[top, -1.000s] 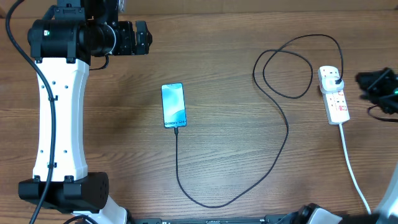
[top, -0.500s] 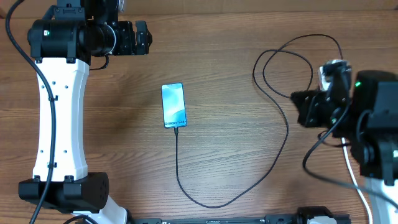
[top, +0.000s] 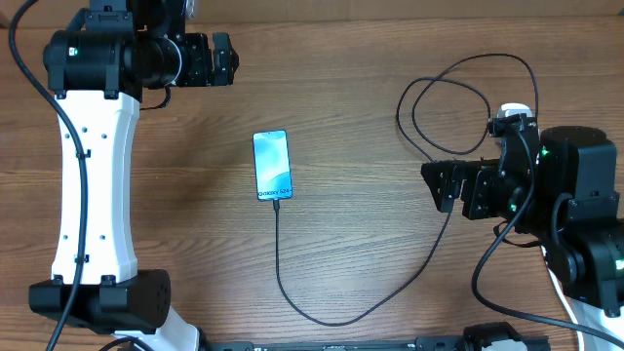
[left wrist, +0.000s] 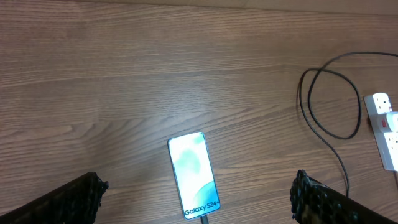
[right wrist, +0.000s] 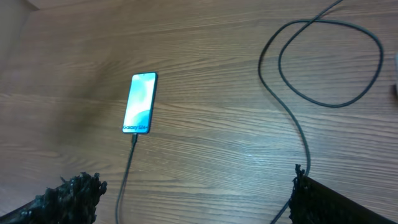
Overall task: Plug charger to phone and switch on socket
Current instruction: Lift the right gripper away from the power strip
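Centre of the overhead frame: phone (top: 273, 178) flat on the wooden table (top: 351, 88), screen lit blue, long axis running up-down in frame, "Galaxy" text at its lower end. Tip of the charger (top: 450, 210) meets that lower edge. It looks seated but is too small to confirm. The cable drops from the phone, curves along the lower middle, climbs on the right and loops at upper right, then runs on to the plug in the socket (top: 511, 110). Overhead, only the socket's top end shows; the right arm (top: 575, 195) covers the rest. Left wrist view has the socket (left wrist: 384, 127) at its right edge with a bit of red on it, switch position unreadable.

Right of centre overhead: the right gripper (top: 436, 185), pointing toward frame left, overlapping the rising cable run, near the socket. In its wrist view the fingers (right wrist: 68, 199) sit at opposite bottom corners, spread wide, only table and cable between them. Phone (right wrist: 140, 102) is upper left in that view.

Upper left overhead: the left gripper (top: 225, 58), well apart from the phone. Also spread wide, fingers (left wrist: 62, 202) at both bottom corners, holding nothing. Phone (left wrist: 194, 174) sits low centre in that view.
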Action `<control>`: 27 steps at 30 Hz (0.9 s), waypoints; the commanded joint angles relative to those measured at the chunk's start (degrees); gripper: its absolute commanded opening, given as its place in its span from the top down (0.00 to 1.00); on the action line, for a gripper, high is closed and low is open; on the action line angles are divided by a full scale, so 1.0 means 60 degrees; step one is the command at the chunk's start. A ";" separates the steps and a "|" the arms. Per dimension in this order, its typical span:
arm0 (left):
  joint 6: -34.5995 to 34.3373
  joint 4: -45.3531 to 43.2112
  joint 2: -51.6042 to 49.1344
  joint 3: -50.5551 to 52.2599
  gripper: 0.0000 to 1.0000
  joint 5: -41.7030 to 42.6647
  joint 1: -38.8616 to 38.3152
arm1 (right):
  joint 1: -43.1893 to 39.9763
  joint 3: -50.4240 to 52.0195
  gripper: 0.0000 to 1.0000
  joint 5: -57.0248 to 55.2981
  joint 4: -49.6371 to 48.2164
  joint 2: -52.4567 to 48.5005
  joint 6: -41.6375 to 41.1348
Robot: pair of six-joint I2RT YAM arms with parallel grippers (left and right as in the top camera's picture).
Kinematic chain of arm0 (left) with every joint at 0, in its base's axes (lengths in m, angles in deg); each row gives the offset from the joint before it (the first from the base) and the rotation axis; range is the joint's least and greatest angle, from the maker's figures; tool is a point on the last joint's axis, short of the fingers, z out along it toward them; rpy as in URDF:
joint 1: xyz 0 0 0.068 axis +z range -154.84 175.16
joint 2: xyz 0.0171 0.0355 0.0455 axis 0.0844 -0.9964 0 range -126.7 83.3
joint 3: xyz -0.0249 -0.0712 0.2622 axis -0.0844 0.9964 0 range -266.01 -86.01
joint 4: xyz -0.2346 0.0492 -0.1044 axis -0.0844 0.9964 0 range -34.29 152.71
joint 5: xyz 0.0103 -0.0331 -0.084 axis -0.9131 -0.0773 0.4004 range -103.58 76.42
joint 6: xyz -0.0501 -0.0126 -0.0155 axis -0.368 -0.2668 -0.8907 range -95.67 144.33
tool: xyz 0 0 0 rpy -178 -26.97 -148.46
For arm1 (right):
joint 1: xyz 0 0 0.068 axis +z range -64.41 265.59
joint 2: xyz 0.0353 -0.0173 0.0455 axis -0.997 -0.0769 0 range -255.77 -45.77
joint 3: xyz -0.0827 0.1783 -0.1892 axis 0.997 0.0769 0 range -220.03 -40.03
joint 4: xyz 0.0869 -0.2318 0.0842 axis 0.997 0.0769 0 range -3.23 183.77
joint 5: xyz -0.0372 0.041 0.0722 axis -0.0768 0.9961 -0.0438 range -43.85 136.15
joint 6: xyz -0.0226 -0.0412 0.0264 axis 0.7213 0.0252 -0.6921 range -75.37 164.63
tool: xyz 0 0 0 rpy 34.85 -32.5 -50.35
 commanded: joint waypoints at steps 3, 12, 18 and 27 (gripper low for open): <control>0.0146 -0.0011 0.0084 -0.0073 0.00 0.0073 0.0040 | 0.0055 -0.0015 0.00 0.0168 -0.0047 -0.0178 0.0015; 0.0146 -0.0011 0.0084 -0.0073 0.00 0.0076 0.0040 | 0.0055 -0.0015 0.00 -0.0441 -0.0095 -0.0262 0.0000; 0.0146 -0.0011 0.0084 -0.0073 0.00 0.0076 0.0040 | 0.0036 0.0153 0.00 -0.1308 -0.1180 -0.0040 -0.0273; 0.0146 -0.0011 0.0084 -0.0073 0.01 0.0076 0.0040 | -0.0652 0.2342 0.00 -0.1537 -0.4696 0.2022 -0.0270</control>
